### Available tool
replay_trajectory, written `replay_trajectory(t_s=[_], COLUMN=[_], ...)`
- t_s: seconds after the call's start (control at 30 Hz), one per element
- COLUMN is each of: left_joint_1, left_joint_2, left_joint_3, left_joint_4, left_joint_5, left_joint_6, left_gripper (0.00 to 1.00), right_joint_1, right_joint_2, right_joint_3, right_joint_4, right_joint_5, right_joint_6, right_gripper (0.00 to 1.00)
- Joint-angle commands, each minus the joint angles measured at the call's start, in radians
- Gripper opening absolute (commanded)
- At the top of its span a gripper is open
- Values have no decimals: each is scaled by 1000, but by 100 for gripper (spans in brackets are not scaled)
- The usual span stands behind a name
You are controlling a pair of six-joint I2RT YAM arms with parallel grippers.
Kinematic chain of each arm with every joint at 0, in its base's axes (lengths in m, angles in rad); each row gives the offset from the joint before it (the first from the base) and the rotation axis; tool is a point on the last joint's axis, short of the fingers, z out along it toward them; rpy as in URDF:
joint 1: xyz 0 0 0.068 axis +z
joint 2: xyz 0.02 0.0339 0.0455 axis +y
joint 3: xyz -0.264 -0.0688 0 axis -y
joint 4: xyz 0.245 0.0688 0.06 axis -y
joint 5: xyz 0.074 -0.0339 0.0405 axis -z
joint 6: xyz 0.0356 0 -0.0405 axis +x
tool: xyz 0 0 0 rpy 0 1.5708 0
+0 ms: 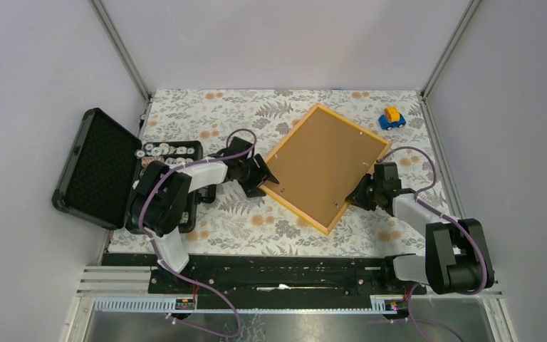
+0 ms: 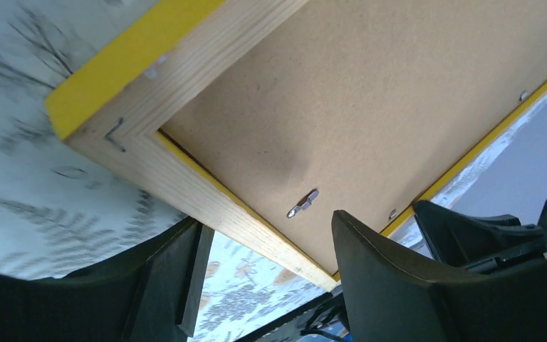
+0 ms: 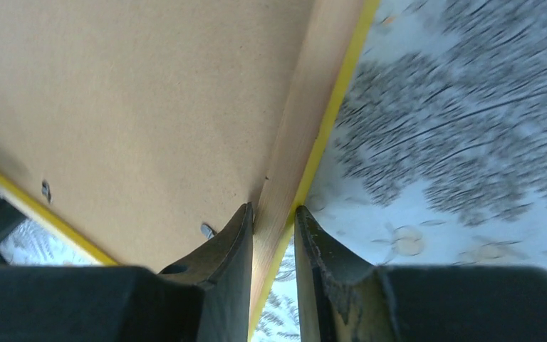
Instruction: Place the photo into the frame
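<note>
Frame [image 2: 217,68] lies back side up at the middle of the table [image 1: 256,228], turned like a diamond with corners at roughly 12, 3, 6 and 9 o'clock. A brown backing board [image 1: 325,166] sits inside the rails. Several small metal clips show on the board near the edge. Left gripper [image 1: 262,174] is at the frame's 9 o'clock corner. In the left wrist view its fingers [image 2: 384,285] are spread wide and straddle the wooden rail just past the corner. Cannot tell if either finger touches the wood. Right gripper [image 1: 356,196] is on the 4 to 5 o'clock edge, about midway between the 3 and 6 o'clock corners. In the right wrist view its fingers [image 3: 231,249] are pinched on the rail, one on the backing side, one on the outer yellow side. Cannot tell whether the frame rests flat or is slightly raised. Open black case [image 1: 96,167] at the table's 9 o'clock, lid leaning outward, round bits in its tray. Small blue and yellow toy car [image 1: 392,117] at 1 o'clock, close to the frame's 3 o'clock corner. Floral cloth covers the table.
</note>
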Motion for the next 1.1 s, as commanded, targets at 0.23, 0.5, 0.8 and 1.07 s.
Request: replay_trajectory(t_s=[0.23, 0.5, 0.8, 1.07], left_joint_1=[147, 207, 220, 221], left_joint_2=[131, 201, 201, 198], left_joint_3=[180, 259, 173, 148], left_joint_4=[-157, -208, -108, -77], left_joint_5=[1, 112, 196, 212], left_joint_6=[372, 439, 406, 381], left_gripper=[72, 74, 75, 77], right_joint_1=[282, 327, 326, 363], right_joint_2=[-113, -350, -155, 318], right_joint_3=[-194, -110, 239, 432], right_joint_4=[-52, -301, -198, 107], right_joint_5=[-147, -27, -32, -298], right_joint_6=[213, 150, -46, -136], right_gripper=[31, 63, 86, 71])
